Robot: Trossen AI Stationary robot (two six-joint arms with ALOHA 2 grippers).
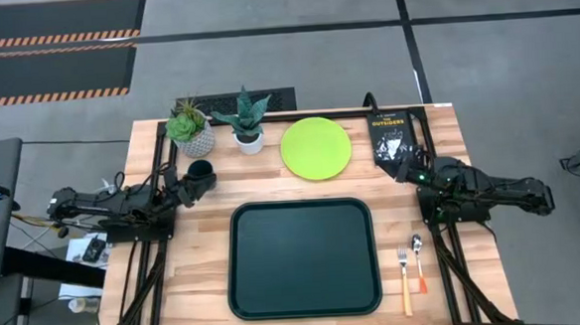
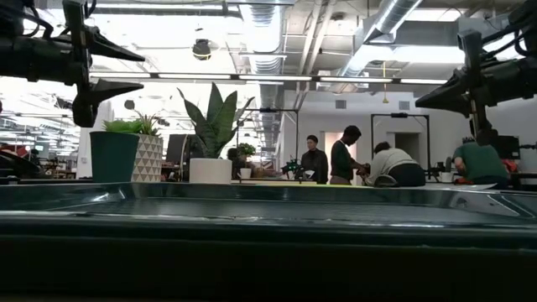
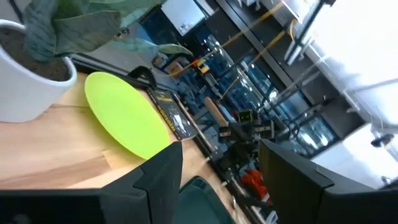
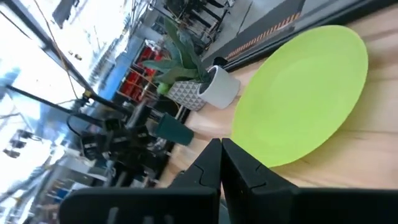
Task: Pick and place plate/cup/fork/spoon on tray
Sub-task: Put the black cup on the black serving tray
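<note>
The dark green tray point(image 1: 301, 214) lies in the middle of the table's near half. The lime-green plate point(image 1: 315, 147) lies flat beyond it and also shows in the right wrist view point(image 4: 298, 99). The dark teal cup point(image 1: 201, 170) stands upright at the far left. My left gripper point(image 1: 188, 186) is open and empty, right beside the cup and raised above it in the low view point(image 2: 138, 71). The fork point(image 1: 405, 276) and spoon point(image 1: 418, 260) lie side by side to the right of the tray. My right gripper point(image 1: 402, 170) is shut and empty, right of the plate.
Two plants in white pots point(image 1: 191, 133) point(image 1: 247, 125) stand at the far edge, left of the plate. A black book point(image 1: 392, 137) lies at the far right, next to my right gripper. People stand in the room beyond the table point(image 2: 344, 155).
</note>
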